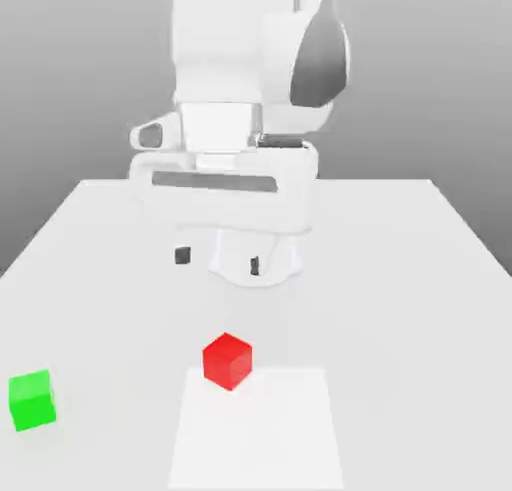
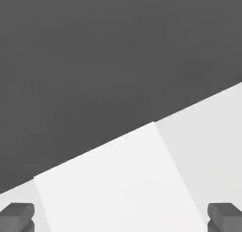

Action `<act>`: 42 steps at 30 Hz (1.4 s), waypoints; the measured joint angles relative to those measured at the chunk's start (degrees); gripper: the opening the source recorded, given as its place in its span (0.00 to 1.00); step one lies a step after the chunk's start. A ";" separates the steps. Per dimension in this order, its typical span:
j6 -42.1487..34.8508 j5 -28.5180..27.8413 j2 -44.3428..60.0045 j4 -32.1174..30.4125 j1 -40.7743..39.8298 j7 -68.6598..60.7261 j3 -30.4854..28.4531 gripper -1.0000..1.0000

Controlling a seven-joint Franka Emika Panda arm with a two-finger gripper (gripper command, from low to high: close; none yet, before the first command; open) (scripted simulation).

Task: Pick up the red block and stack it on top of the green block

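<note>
The red block (image 1: 228,360) sits on the white table (image 1: 400,279), near the front and a little to the exterior view's left of centre. The green block (image 1: 32,400) rests far toward the exterior view's left, near the table's front edge, well apart from the red one. My gripper (image 1: 218,260) hangs above the table near the red block, open, its two dark fingertips (image 1: 182,255) spread wide with nothing between them. In the hand view the gripper (image 2: 121,219) shows both fingertips (image 2: 226,217) far apart over the table surface.
A lighter rectangular patch (image 1: 255,429) marks the table in front of the red block; the same patch (image 2: 113,179) lies between the fingertips in the hand view. Dark floor (image 2: 94,61) lies beyond the table edge. The arm's white base (image 1: 255,254) stands at mid-table.
</note>
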 joint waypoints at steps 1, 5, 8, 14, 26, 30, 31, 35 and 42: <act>2.31 -0.26 2.93 -1.82 -0.47 1.74 0.20 0.50; 12.93 -1.67 16.32 -4.03 -1.58 5.67 0.22 0.50; 18.57 -2.70 22.92 -3.45 -0.45 6.64 -1.18 0.50; 21.62 -3.12 26.36 -3.09 0.57 7.12 -2.17 0.00; 7.27 -2.26 10.52 -4.62 -0.70 5.92 -1.51 0.00; 2.75 -4.13 13.08 2.27 -5.08 1.39 -5.82 0.00; 1.72 -4.21 14.12 4.31 -7.08 -0.21 -7.00 0.00; -2.33 -3.22 18.40 12.60 -14.10 -7.57 -9.34 0.00; -3.97 0.60 27.58 23.52 -21.26 -18.93 -10.86 0.00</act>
